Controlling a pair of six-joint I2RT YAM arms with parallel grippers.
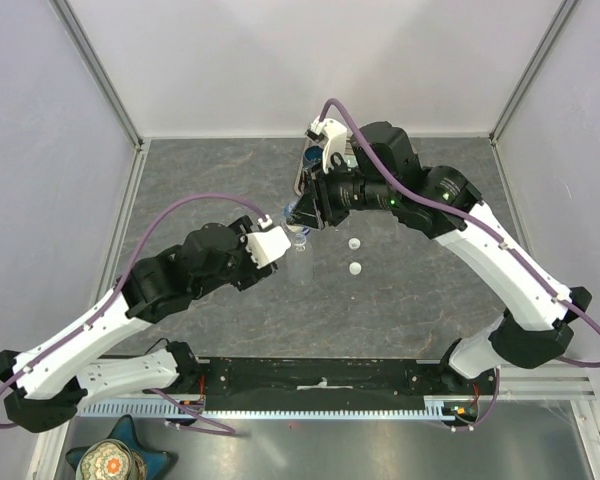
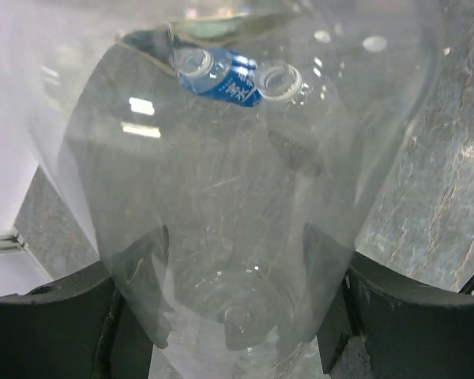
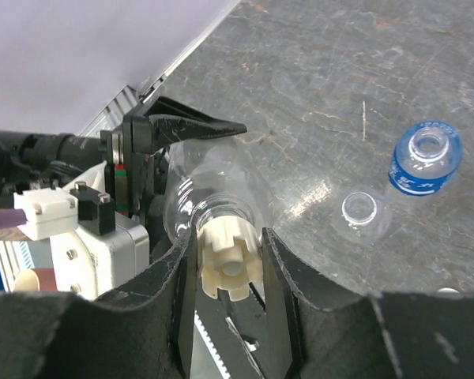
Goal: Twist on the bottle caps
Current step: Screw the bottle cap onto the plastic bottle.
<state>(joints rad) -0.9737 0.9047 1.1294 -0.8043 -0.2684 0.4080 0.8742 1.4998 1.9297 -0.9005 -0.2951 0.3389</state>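
Pinching item: right claw (image 3: 226,239), fingers pressed onto cream cap (image 3: 223,268). Cap sits at mouth of clear bottle (image 3: 209,178), in line w/ neck; thread engagement n/k. Bottle clamped round body by left claw (image 2: 229,332), long axis tilted neck-up, neck pointing straight at right claw. Twist prob. turns about that shared axis; right arm nearer cap. Unfitted: 2 loose caps (image 1: 354,243) on tabletop (image 1: 430,300); 2 open bottles (image 3: 423,158) upright beyond.

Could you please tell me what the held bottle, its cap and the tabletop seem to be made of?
Held bottle: clear glossy plastic, see-through with highlights. Cap: cream matte plastic, moulded ribs. Tabletop: probably grey stone-look laminate, veined, slightly shiny.
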